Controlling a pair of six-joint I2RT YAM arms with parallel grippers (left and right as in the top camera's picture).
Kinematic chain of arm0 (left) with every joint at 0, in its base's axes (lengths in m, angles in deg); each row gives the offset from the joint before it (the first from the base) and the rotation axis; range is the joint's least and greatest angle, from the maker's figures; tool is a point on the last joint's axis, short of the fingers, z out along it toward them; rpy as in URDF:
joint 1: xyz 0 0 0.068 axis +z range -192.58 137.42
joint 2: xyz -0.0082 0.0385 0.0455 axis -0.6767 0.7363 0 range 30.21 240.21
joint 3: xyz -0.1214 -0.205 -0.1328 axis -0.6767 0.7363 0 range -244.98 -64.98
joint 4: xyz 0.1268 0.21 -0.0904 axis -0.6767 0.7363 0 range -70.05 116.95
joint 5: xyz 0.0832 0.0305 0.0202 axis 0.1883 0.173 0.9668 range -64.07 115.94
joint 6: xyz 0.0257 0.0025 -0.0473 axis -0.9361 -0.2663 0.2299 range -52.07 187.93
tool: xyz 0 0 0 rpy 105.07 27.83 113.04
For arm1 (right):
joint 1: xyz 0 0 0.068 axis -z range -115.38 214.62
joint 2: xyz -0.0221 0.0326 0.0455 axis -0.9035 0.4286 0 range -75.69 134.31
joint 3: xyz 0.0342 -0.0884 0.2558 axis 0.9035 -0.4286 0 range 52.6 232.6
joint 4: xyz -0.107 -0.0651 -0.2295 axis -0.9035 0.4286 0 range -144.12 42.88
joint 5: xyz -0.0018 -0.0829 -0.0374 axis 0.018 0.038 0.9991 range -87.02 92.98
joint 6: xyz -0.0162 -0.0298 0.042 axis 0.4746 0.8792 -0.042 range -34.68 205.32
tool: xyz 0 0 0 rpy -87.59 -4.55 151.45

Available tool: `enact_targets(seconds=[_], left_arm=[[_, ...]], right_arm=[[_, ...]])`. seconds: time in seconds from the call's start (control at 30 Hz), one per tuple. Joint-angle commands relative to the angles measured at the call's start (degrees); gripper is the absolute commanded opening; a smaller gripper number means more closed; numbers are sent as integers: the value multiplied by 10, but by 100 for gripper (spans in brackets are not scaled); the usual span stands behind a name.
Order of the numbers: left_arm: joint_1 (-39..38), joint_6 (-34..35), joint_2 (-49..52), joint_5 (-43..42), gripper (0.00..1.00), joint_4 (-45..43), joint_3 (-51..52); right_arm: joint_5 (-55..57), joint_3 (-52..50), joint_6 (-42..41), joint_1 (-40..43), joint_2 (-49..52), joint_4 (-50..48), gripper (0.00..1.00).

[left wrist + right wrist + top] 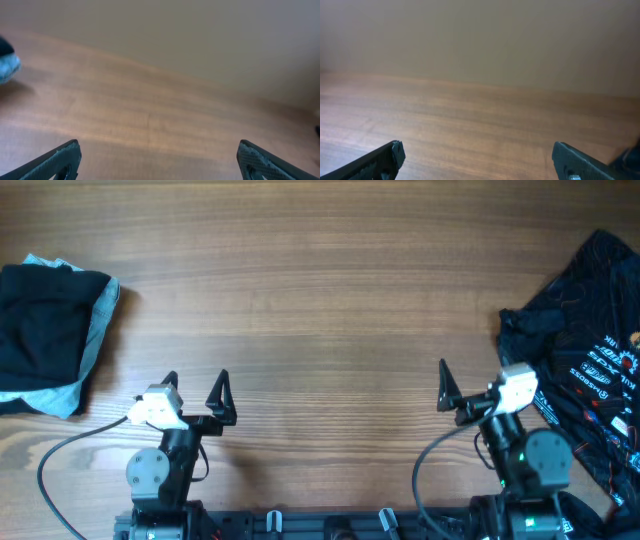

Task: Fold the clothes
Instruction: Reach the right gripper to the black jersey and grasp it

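Overhead, black jersey (590,320) at right edge, white logo lettering unreadable, left claw (196,380) and right claw (470,385) spread apart, holding nothing

We take this for a robotics lab bench; we see a wood-grain table (320,300), the left arm (158,468) and right arm (528,455) mounted on a dark rail (330,525) at its near edge; a loose cable (41,477) trails; a plain beige wall (480,40) stands behind.
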Motion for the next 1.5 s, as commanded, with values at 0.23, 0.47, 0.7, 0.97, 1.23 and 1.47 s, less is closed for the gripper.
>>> enact_targets(seconds=[0.23, 0.47, 0.7, 0.97, 1.23, 1.47], left_arm=[[-2, 1, 311, -11, 100, 135, -212], [-2, -3, 562, -11, 100, 317, -439], [-2, -3, 603, -11, 100, 321, -452], [-2, -3, 603, -11, 100, 316, -452], [-2, -3, 603, -11, 100, 308, -452], [-2, -3, 603, -11, 100, 308, -452]], right_arm=[[15, 332, -9, -2, 436, 213, 100], [109, 424, -44, 28, 618, 238, 100], [137, 424, -96, 177, 767, 140, 98], [130, 424, -98, 179, 871, 83, 74], [104, 424, -98, 179, 879, 52, 59], [104, 424, -98, 178, 898, 53, 60]])
